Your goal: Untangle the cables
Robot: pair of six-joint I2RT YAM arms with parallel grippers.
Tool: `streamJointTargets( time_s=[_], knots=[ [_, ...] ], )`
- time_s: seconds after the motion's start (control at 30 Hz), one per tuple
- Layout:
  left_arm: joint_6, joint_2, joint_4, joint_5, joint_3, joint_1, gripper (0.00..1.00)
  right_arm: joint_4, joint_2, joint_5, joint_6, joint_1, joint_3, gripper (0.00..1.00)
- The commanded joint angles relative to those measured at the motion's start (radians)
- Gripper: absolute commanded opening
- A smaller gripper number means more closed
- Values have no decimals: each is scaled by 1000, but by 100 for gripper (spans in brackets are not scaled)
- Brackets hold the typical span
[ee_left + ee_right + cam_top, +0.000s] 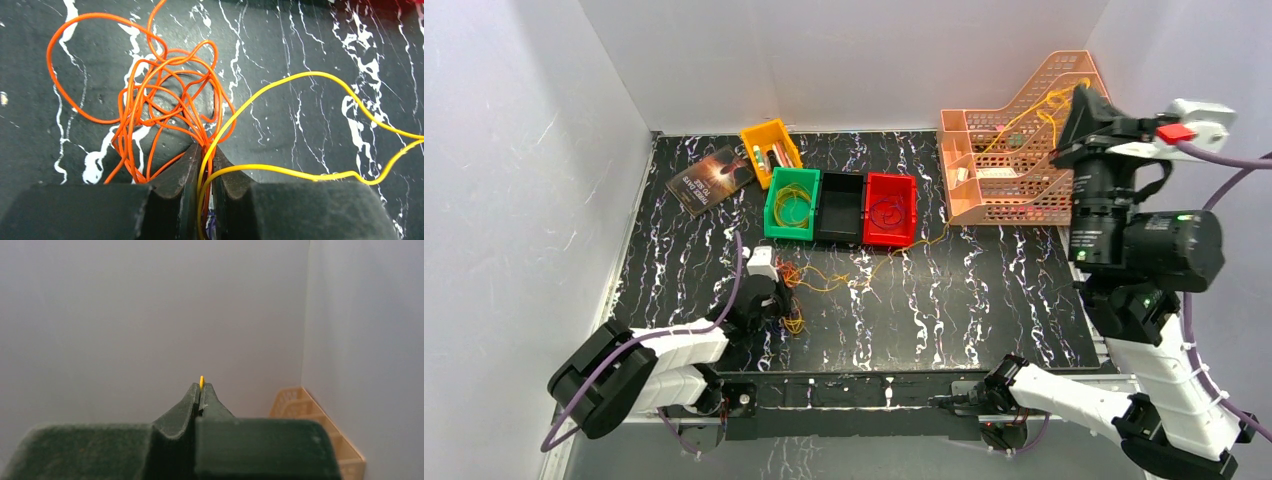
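Note:
The cables lie as a tangle of orange and yellow thin wire on the black marbled table, left of centre. My left gripper sits low on the tangle. In the left wrist view it is shut on several orange loops and a yellow wire. My right gripper is raised high over the peach rack. It is shut on a yellow wire whose tip pokes out. That yellow wire stretches from the tangle up to it.
Green, black and red bins stand in a row behind the tangle; the green holds yellow loops, the red a purple loop. A yellow bin and a book lie at back left. The peach rack stands at back right.

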Motion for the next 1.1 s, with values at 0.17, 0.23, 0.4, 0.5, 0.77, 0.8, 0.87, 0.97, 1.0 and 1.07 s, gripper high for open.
streamJointTargets(
  time_s=[0.17,0.23,0.4,0.5,0.77,0.8,0.87,0.97,1.0,1.07],
  knots=[
    [152,-97,-250,-169,147,6,0,-702,-71,236,599,4,-187,2],
    [190,-140,-281,-187,169,5,0,-803,-79,192,739,4,-242,3],
    [230,-193,-305,-192,205,7,0,-909,-90,77,982,4,-400,14],
    [247,-188,-322,-171,233,7,0,-866,-102,20,1037,5,-516,25],
    [325,-242,-391,-156,308,7,0,-810,-72,-99,1159,3,-724,40],
    [341,-253,-401,-156,319,6,0,-786,-77,-122,1152,3,-738,43],
    [372,-269,-419,-141,347,7,0,-688,-109,-197,1074,3,-782,49],
    [410,-288,-439,-98,391,7,0,-461,-167,-352,902,3,-865,60],
    [412,-294,-444,-92,399,7,0,-388,-183,-423,830,3,-897,62],
    [419,-302,-453,-75,422,7,0,-220,-206,-543,716,3,-967,63]
  ],
)
